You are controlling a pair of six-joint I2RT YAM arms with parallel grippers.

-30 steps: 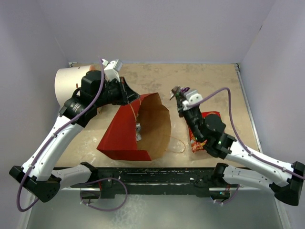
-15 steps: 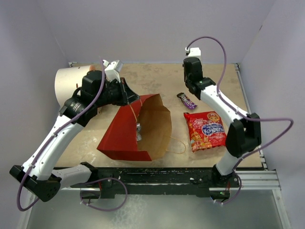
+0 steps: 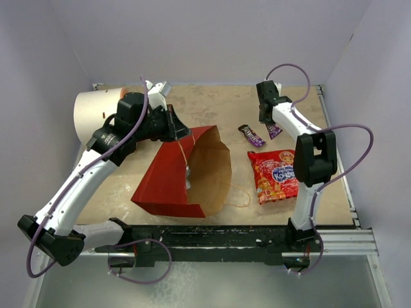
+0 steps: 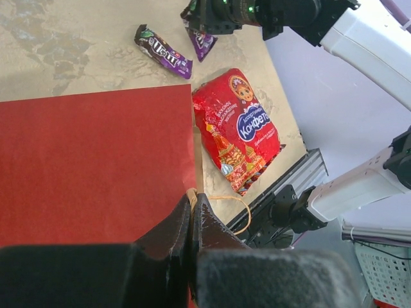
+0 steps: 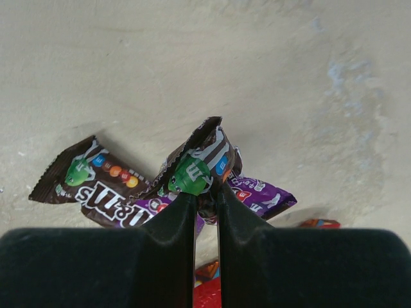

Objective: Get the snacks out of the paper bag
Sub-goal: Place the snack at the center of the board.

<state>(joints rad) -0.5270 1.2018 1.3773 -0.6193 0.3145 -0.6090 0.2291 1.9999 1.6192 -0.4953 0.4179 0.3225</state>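
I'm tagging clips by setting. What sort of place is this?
Probably a robot test cell: plain pale walls box in a worn tabletop, left arm and right arm mounted on a rail.

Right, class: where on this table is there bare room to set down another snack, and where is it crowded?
Freest: the far table strip between the paper bag and the right gripper. Also the near-left corner, bordered by the bag and the front rail. Crowded: the right side, where the candy packets and red packet cluster.
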